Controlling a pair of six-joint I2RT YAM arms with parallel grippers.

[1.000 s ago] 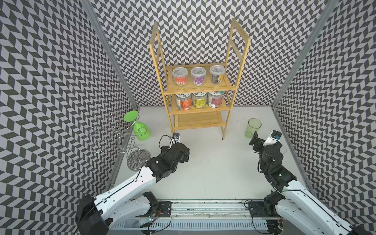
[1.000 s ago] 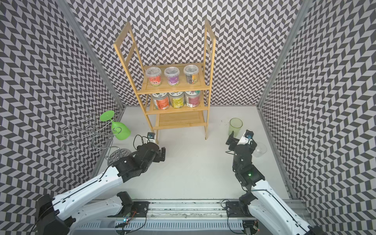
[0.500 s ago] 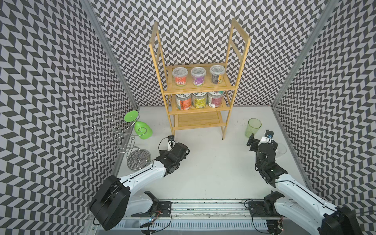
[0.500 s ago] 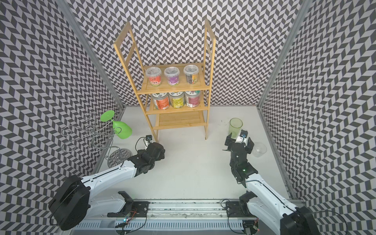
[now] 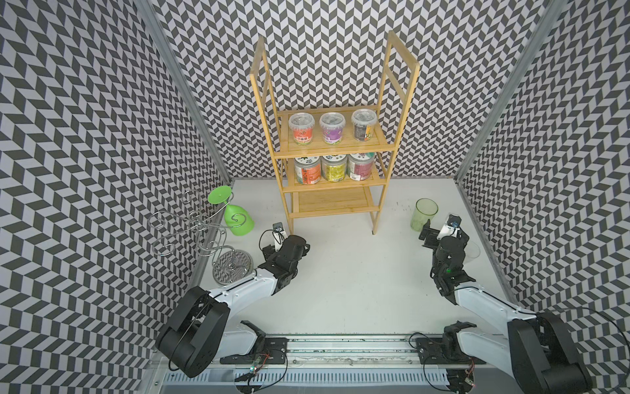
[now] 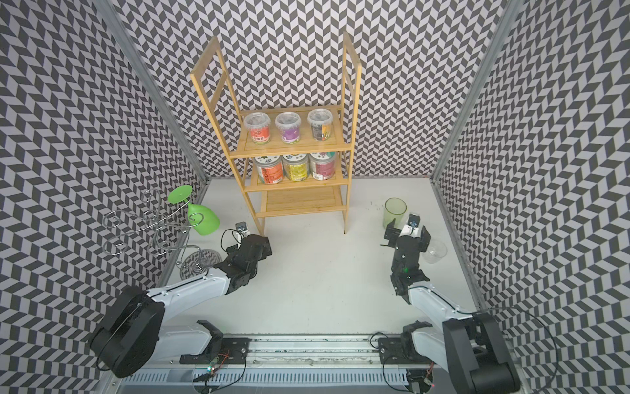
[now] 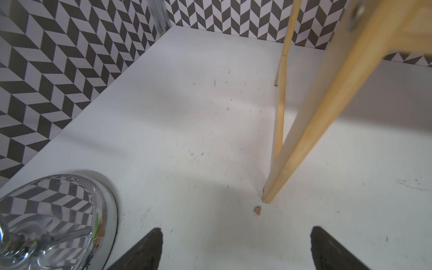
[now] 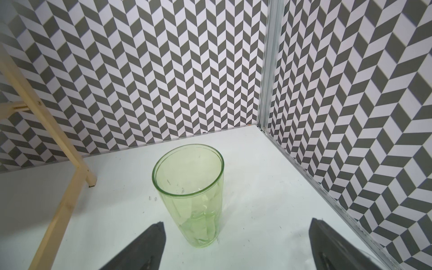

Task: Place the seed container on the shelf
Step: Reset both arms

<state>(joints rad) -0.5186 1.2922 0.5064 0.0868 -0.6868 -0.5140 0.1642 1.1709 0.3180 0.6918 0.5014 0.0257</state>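
The shelf (image 5: pixel 332 201) (image 6: pixel 300 201) stands at the back middle in both top views. Three clear lidded seed containers (image 5: pixel 330 128) (image 6: pixel 288 127) stand in a row on its upper board, and three labelled jars (image 5: pixel 333 168) stand on the middle board. No container is on the table or in a gripper. My left gripper (image 5: pixel 288 244) (image 6: pixel 250 244) (image 7: pixel 236 230) is open and empty, low over the table just before the shelf's front left leg (image 7: pixel 304 131). My right gripper (image 5: pixel 443 235) (image 6: pixel 407 232) (image 8: pixel 237 223) is open and empty, right in front of a green tumbler (image 8: pixel 189 194).
The green tumbler (image 5: pixel 424 215) stands upright right of the shelf. A clear glass (image 5: pixel 472 252) lies beside the right gripper near the right wall. A chrome wire stand (image 5: pixel 204 232) with a hanging green wine glass (image 5: pixel 237 218) is at the left; its shiny base (image 7: pixel 51 222) is close to my left fingers.
Both arms have folded up, their elbows rising above the base rail. The two grippers stay low near the same spots, both open throughout.
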